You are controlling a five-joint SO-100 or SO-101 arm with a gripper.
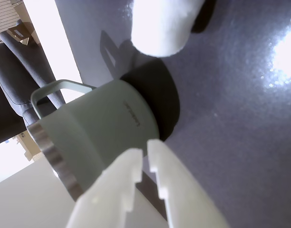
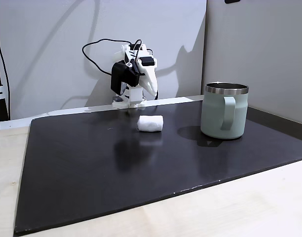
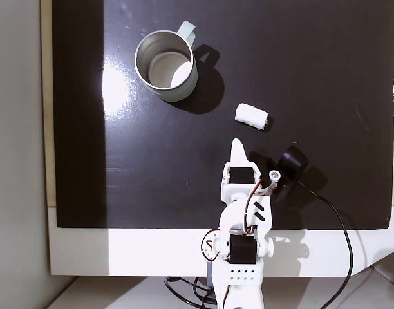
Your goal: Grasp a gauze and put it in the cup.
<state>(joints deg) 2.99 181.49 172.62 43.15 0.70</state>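
You hadn't really started at this point, as far as I could judge. Going left to right in the overhead fixed view, the pale mint-green metal mug with the steel rim (image 3: 165,67) stood upright on the black mat (image 3: 313,64), and what showed of its inside looked empty, handle pointing up and to the right in that picture. To its right, well apart from it, the small white soft roll of gauze (image 3: 252,116) lay on its side on the mat, untouched. Its long axis ran roughly left-right there, tilted a bit so the right end sat lower in the picture. In the side fixed view the order flipped: roll (image 2: 150,123) on the left, mug (image 2: 225,110) on the right, and the roll's axis again ran mostly across the picture.

Your white plastic two-finger gripper (image 3: 238,153) was tucked back near the arm's base, tip aimed toward the mat, below and slightly left of the roll, not touching it. In the wrist view the fingers (image 1: 143,156) were pressed nearly together with just a thin slit between them, holding nothing, with the mug (image 1: 98,133) and the roll (image 1: 160,23) both ahead of them.

So everything was left: reach, grab the roll, carry it over, drop it in the mug.
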